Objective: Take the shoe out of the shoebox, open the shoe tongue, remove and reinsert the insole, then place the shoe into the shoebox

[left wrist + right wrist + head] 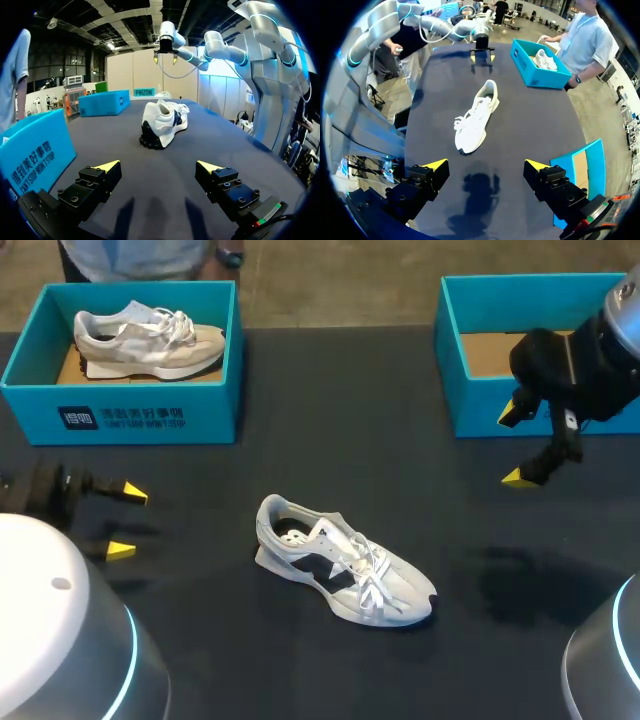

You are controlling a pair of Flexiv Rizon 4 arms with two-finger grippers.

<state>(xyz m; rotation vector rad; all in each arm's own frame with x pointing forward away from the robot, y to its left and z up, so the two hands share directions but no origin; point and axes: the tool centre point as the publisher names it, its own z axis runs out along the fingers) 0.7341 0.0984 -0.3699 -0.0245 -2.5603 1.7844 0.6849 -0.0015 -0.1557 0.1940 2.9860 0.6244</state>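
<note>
Your white sneaker with dark navy side panels (345, 565) stood on its sole near the middle of the dark desk (300, 440), outside both boxes. Its laces lay loosely tied across the tongue. The heel pointed toward your left arm's side and the toe toward the near right.

In the left wrist view that sneaker (162, 122) sat well ahead of the left claw (159, 167), heel end facing it. In the right wrist view the sneaker (472, 120) lay ahead of the right claw (486, 165), toe end nearer.

Your left claw (128, 522) hovered low over the desk's left side, well apart from the sneaker. Its yellow-tipped fingers were spread wide with nothing between them.

Your right claw (513, 447) hung above the desk at the near wall of the open teal cardboard shoebox (480, 400) at the far right. Its fingers were likewise spread wide and gripping nothing. That box showed a bare brown cardboard floor.

At the far left stood a second teal shoebox (120, 405) with black print on its front wall. A beige sneaker (150, 340) lay inside it, toe toward the right.
</note>
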